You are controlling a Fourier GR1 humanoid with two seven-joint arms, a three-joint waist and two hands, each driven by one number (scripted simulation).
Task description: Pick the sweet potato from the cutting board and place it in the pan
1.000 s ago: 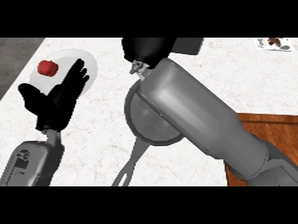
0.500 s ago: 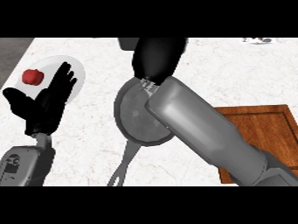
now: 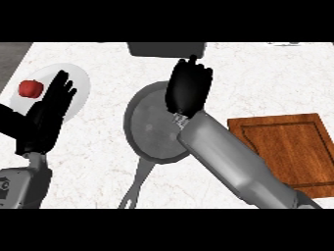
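Observation:
The grey pan (image 3: 151, 128) lies in the middle of the counter, its handle (image 3: 138, 181) pointing toward me. My right hand (image 3: 187, 90) hangs over the pan's far right rim with its back turned to me, so whatever is under it is hidden. No sweet potato shows anywhere. The wooden cutting board (image 3: 292, 152) at the right is bare. My left hand (image 3: 43, 117) rests open at the left, fingers up, in front of a white plate (image 3: 79, 83).
A small red fruit (image 3: 31, 88) sits on the white plate at the far left. A dark grey box (image 3: 166, 48) stands at the counter's back edge behind the pan. The counter's left edge runs close to the plate.
The right hand now shows lower in the picture, over the pan's far right rim. Pan and board show slightly higher. The left hand keeps its open pose.

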